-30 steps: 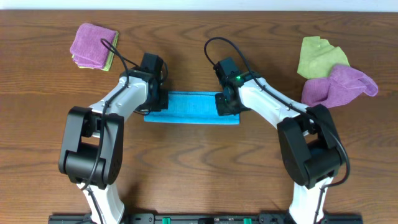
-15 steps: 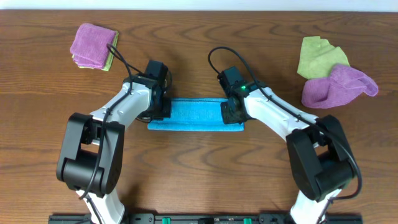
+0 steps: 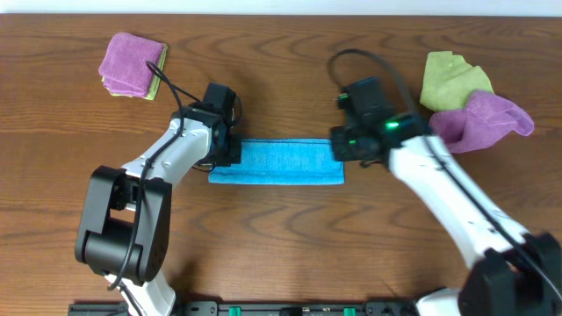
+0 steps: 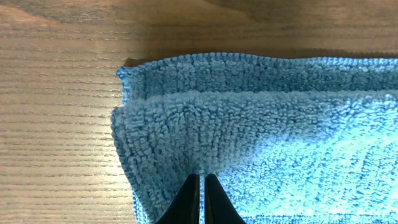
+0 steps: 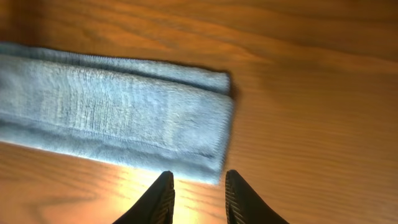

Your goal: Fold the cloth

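Observation:
The blue cloth [image 3: 277, 161] lies folded into a long narrow strip at the table's middle. In the left wrist view [image 4: 261, 118] two layers show at its left end. My left gripper [image 3: 228, 151] sits on that left end, and its jaws [image 4: 200, 180] are pressed together on the top layer. My right gripper [image 3: 341, 147] is raised above the cloth's right end. Its jaws [image 5: 199, 183] are open and empty.
A folded purple cloth [image 3: 130, 60] on a yellow-green one lies at the back left. A crumpled green cloth [image 3: 448, 77] and a crumpled purple cloth [image 3: 481, 121] lie at the back right, close to my right arm.
Both grippers pulled the cloth a little toward the front. The right gripper then let go, opened and moved up off the cloth's end. The left gripper stayed put.

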